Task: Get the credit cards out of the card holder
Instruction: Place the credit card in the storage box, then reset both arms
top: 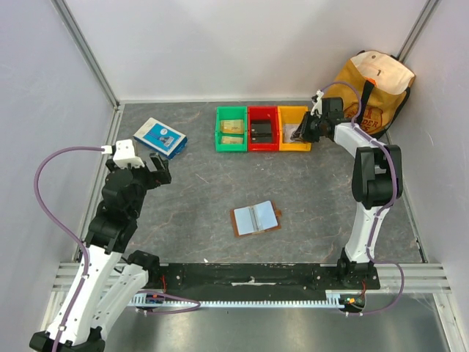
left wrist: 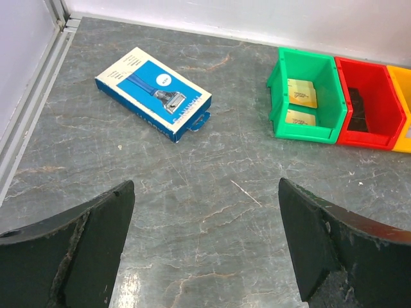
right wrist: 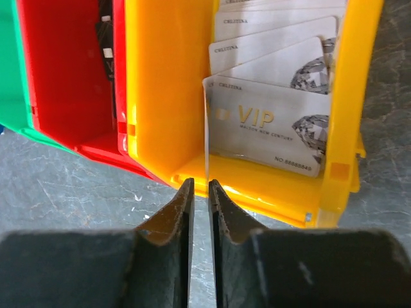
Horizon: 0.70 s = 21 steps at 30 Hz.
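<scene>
The card holder (top: 256, 218) lies open on the middle of the table, pale inner faces up, with no gripper near it. Tan-gold credit cards (left wrist: 300, 94) rest in the green bin (left wrist: 280, 77). My right gripper (right wrist: 200, 181) hovers at the near lip of the yellow bin (right wrist: 167, 96), which holds several silver VIP cards (right wrist: 270, 122). Its jaws stand a narrow slit apart. One silver card (right wrist: 206, 128) stands edge-on just past the tips, lined up with the slit. My left gripper (left wrist: 205, 186) hangs wide open over bare table at the left, holding nothing.
A blue-and-white flat box (left wrist: 154, 93) lies at the back left. The red bin (top: 261, 128), with dark items inside, sits between the green and yellow bins. A tan and white bag (top: 374, 88) fills the back right corner. White walls enclose the table.
</scene>
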Tool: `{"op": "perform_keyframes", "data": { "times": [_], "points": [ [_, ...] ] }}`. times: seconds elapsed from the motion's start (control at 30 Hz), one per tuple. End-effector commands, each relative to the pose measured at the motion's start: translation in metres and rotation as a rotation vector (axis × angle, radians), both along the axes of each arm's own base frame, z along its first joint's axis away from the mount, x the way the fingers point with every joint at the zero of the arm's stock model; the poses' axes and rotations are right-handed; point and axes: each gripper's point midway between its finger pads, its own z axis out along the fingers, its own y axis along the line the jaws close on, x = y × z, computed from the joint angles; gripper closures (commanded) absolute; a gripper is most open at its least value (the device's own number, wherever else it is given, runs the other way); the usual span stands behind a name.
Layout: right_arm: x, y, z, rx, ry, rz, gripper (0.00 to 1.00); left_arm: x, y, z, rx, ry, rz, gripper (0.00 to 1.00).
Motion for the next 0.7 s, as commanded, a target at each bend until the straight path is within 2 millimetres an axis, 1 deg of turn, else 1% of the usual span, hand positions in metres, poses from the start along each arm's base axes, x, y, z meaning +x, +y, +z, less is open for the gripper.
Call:
{"op": "perform_keyframes", "data": {
  "times": [0.0, 0.1, 0.2, 0.3, 0.33, 0.37, 0.4, 0.43, 0.47, 0.5, 0.6, 0.67],
  "points": [
    [0.012, -0.023, 0.024, -0.082, -0.045, -0.081, 0.69, 0.002, 0.007, 0.012, 0.02, -0.056, 0.021, 0.02],
    [0.004, -0.042, 0.04, -0.167, -0.059, -0.145, 0.44, 0.002, 0.008, 0.013, 0.02, -0.057, 0.026, 0.02],
    [-0.009, -0.057, 0.066, -0.231, -0.091, -0.196, 0.34, 0.001, 0.008, 0.014, 0.017, -0.061, 0.023, 0.02],
    [-0.026, -0.068, 0.105, -0.269, -0.164, -0.242, 0.23, -0.002, 0.01, 0.017, 0.013, -0.081, 0.03, 0.02],
    [-0.035, -0.072, 0.127, -0.275, -0.21, -0.261, 0.19, -0.003, 0.009, 0.018, 0.011, -0.089, 0.025, 0.02],
    [-0.042, -0.075, 0.14, -0.283, -0.242, -0.277, 0.16, -0.004, 0.009, 0.021, 0.007, -0.107, 0.021, 0.01],
    [-0.052, -0.078, 0.156, -0.285, -0.275, -0.291, 0.13, -0.007, 0.01, 0.025, 0.0, -0.124, 0.023, 0.01],
    [-0.062, -0.081, 0.173, -0.284, -0.316, -0.31, 0.08, -0.009, 0.011, 0.028, -0.004, -0.142, 0.026, 0.01],
    [-0.073, -0.084, 0.185, -0.287, -0.348, -0.325, 0.04, -0.011, 0.013, 0.031, -0.007, -0.162, 0.029, 0.01],
    [-0.085, -0.085, 0.198, -0.284, -0.382, -0.334, 0.02, -0.014, 0.015, 0.035, -0.01, -0.184, 0.035, 0.01],
    [-0.123, -0.097, 0.235, -0.291, -0.496, -0.407, 0.02, -0.024, 0.024, 0.042, -0.015, -0.231, 0.071, 0.01],
    [-0.145, -0.101, 0.25, -0.275, -0.561, -0.434, 0.02, -0.03, 0.032, 0.043, -0.027, -0.256, 0.11, 0.01]
  ]
}}
